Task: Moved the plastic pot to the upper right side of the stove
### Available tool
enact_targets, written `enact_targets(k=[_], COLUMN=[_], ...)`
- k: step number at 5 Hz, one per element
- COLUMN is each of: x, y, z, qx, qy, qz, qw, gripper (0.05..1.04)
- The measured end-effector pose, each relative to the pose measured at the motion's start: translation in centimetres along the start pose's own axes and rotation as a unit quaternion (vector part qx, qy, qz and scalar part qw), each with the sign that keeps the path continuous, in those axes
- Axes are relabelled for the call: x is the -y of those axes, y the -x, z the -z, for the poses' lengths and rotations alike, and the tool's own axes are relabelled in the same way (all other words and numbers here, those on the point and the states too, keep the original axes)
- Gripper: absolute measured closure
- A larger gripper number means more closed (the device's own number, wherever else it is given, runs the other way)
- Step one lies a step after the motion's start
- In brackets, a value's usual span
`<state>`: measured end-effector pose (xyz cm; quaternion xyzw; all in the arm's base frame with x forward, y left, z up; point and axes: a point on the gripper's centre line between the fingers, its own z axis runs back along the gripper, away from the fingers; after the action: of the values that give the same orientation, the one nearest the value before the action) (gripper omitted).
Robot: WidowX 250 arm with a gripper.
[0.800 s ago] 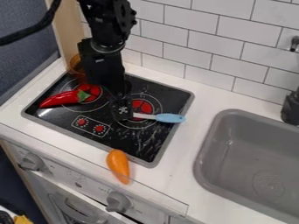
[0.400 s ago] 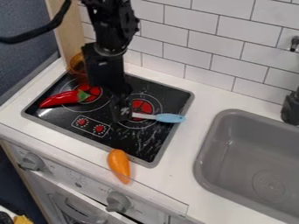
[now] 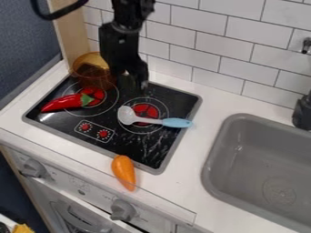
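Note:
The gripper point(image 3: 135, 83) hangs over the back part of the stove, behind the spoon and to the right of the pot. An amber, see-through plastic pot point(image 3: 92, 66) stands at the stove's back left corner, by the wooden side panel. The arm partly covers the pot's right edge. The black stove top point(image 3: 130, 148) has two ringed burners with red centres and a small printed dial panel.
A spoon with a blue handle point(image 3: 176, 122) lies across the right burner. A red chili pepper point(image 3: 61, 103) touches the left burner. An orange carrot-like toy point(image 3: 124, 172) rests over the stove's front edge. The grey sink point(image 3: 228, 148) is at right, the tiled wall point(image 3: 200, 48) behind.
The gripper has moved back, away from the spoon, uncovering the spoon's head. More of the amber pot shows. The pot, spoon, pepper and orange toy have stayed put.

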<state>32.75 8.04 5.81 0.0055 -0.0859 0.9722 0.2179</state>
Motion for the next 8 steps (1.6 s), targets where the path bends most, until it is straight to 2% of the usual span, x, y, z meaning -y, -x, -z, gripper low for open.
enact_targets(k=[1,2,3,4,5,6,8], x=[3.5,5.6,7.2,8.4,8.9,8.9,7.7], y=[0.9,0.9,0.7,1.3,1.7,1.9,1.4], z=[0.9,1.7,2.7,5.6,6.9,7.4,8.4], qx=[0.005,0.028,0.04,0.062,0.078,0.081,0.073], qy=[-0.005,0.021,0.034,0.026,0.025,0.02,0.013], qz=[-0.067,-0.083,-0.095,-0.084,-0.075,-0.067,-0.063], qw=[0.9977,0.9959,0.9941,0.9942,0.9938,0.9943,0.9953], gripper=[0.083,0.083,0.083,0.083,0.083,0.11,0.692])
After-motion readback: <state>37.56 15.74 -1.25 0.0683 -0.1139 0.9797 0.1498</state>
